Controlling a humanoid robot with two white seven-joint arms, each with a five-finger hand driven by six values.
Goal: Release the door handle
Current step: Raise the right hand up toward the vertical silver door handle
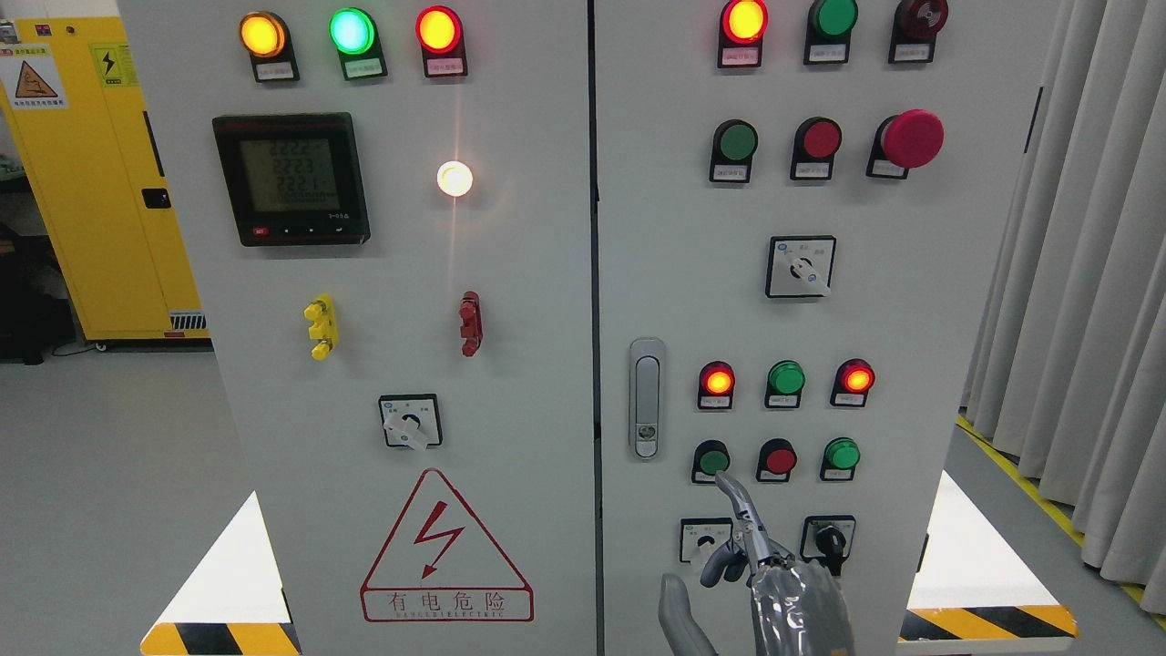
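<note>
The silver door handle point(646, 398) sits upright in its recess on the left edge of the right cabinet door point(947, 364). That door looks closed. My right hand point(729, 556) comes up from the bottom edge, below and to the right of the handle, and does not touch it. Its index finger point(740, 510) points up towards a green push button point(711, 458). The thumb point(676, 612) is spread to the left and the other fingers are half curled. The hand holds nothing.
The grey cabinet's left door point(510, 364) carries a meter point(291, 179), indicator lamps and a red electric-hazard triangle point(445, 551). The right door has rows of buttons, a red mushroom stop button point(912, 138) and rotary switches. A yellow cabinet point(100, 210) stands at the left and curtains point(1084, 273) hang at the right.
</note>
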